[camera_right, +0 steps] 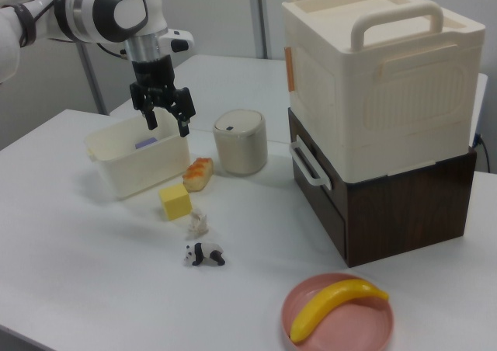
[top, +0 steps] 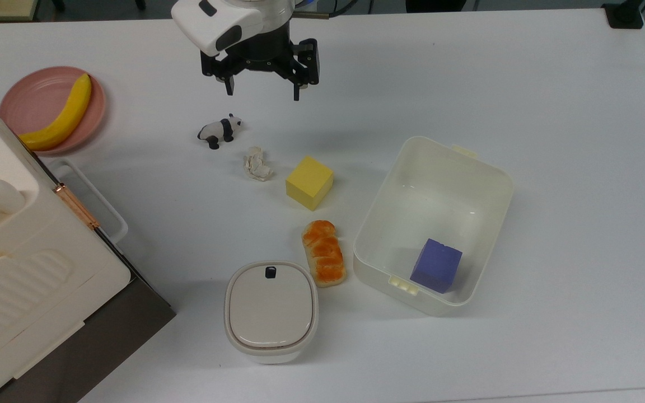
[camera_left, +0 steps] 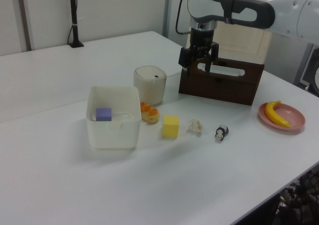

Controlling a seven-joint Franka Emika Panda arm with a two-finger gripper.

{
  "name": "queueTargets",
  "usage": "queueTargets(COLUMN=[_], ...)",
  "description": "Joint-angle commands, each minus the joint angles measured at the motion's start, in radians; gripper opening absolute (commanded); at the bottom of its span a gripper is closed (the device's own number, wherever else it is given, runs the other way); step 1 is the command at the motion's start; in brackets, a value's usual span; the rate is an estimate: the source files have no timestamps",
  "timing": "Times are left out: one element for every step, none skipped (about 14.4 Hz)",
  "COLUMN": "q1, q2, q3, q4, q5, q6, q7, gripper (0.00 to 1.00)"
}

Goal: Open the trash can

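The trash can (top: 271, 310) is a small cream-white bin with a beige lid lying flat and shut and a black button (top: 270, 272) at the lid's far edge. It stands near the front edge in the top view, and is also seen in the left view (camera_left: 149, 84) and right view (camera_right: 240, 141). My gripper (top: 262, 92) hangs open and empty above the table at the top view's upper middle, far from the bin and just beyond the toy panda (top: 219, 131). The gripper (camera_left: 198, 66) points down, its fingers spread wide (camera_right: 167, 126).
Between gripper and bin lie a crumpled paper wad (top: 257, 164), a yellow cube (top: 309, 182) and a bread roll (top: 323, 252). A cream tub (top: 490, 184) holds a purple cube (top: 435, 265). A pink plate (top: 31, 98) carries a banana (top: 60, 116). A big cream appliance (top: 14, 263) stands at the top view's left.
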Motion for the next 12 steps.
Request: queueTargets(q1=[0.001,0.0,-0.005,-0.012,-0.014,-0.014,-0.014,-0.014,-0.014,-0.015,-0.014,-0.012], q2=[-0.015,-0.015,-0.011,-0.002,0.003,0.005,0.008,0.018,0.025,0.031,0.049,0.069], q3=[-0.002,-0.002,-0.002,-0.002,-0.002,-0.002,-0.002,-0.002,-0.002,-0.002,-0.002,-0.002], q4=[-0.03,-0.038,-0.038,-0.037,-0.035,-0.035,-0.034,-0.031,-0.027,-0.026,-0.026,-0.026], q5=[0.001,0.001,0.001,0.002,0.004,0.007,0.017,0.018,0.018,0.021,0.021,0.019], q6=[-0.005,-0.005,0.003,0.026,0.062,0.114,0.197,0.248,0.285,0.325,0.372,0.442], q7=[-0.047,-0.081,-0.095,-0.095,-0.095,-0.089,-0.084,-0.086,-0.095,-0.095,-0.093,-0.087], gripper=[1.0,1.0,1.0,1.0,1.0,1.0,0.92,0.82,0.63,0.37,0.21,0.01])
